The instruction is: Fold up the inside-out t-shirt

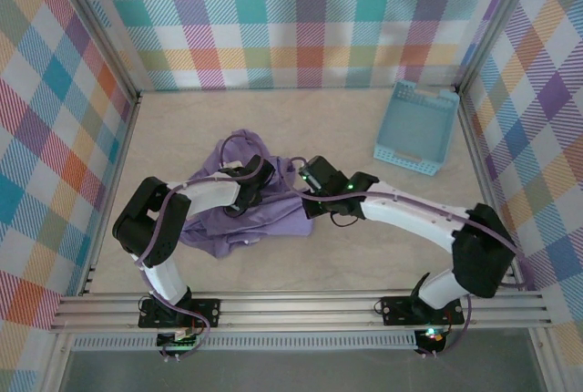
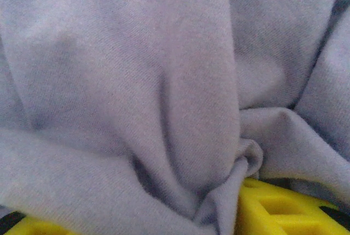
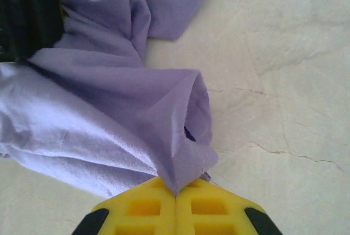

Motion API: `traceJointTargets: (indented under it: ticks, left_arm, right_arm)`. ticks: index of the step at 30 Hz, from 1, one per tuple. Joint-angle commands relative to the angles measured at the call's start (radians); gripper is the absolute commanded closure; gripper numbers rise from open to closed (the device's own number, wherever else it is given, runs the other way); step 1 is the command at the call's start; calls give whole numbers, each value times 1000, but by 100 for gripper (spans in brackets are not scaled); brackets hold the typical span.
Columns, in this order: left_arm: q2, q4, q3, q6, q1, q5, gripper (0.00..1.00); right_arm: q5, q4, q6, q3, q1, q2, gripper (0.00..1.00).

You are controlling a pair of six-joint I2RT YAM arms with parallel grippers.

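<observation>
Right gripper [image 3: 176,192] pinches t-shirt [image 3: 109,98] edge (bare table [image 3: 284,82] alongside).

Lavender t-shirt [image 1: 273,221], crumpled (unfolded), left of centre

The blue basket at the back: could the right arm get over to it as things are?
Probably yes: only bare table lies between it and the basket. But the right gripper is pinched shut on the t-shirt, so it would drag the cloth along unless it let go.
</observation>
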Motion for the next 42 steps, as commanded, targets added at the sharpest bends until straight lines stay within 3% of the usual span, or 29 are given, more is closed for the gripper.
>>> traceJointTargets:
  ticks: [1,5,8,10,12,15,18,23,31,34,37,42]
  left_arm:
    - [17,-86,7,25,-6,11,49]
    - [17,-90,9,29,-6,11,48]
    - [18,-92,8,37,-4,10,47]
    - [18,-92,11,43,-4,10,46]
    - [15,-93,16,50,-5,16,45]
    - [-2,-107,36,79,-5,52,41]
    - [-71,-149,49,134,-10,107,26]
    - [-304,-333,27,142,-38,31,11]
    - [-728,-512,-258,-31,-40,-6,11]
    - [-844,-468,-355,-36,-9,65,12]
    - [-884,-374,-432,-25,50,182,15]
    - [-846,-236,-492,3,85,279,18]
  right_arm:
    - [-11,-77,-12,-21,-2,-38,87]
    - [-99,-61,21,-96,7,-83,76]
    - [-170,-24,38,-159,8,-143,62]
    - [-163,-13,44,-176,6,-151,51]
    - [-141,-9,38,-176,2,-119,47]
    - [-144,26,21,-167,-17,-36,46]
    - [-143,69,-15,-156,-22,24,46]
    - [-146,128,-85,-160,-22,42,43]
    - [-131,154,-154,-212,-22,18,38]
    - [-134,160,-160,-218,-22,35,37]
    - [-140,163,-141,-214,-22,57,36]
    - [-185,180,-133,-225,-22,72,36]
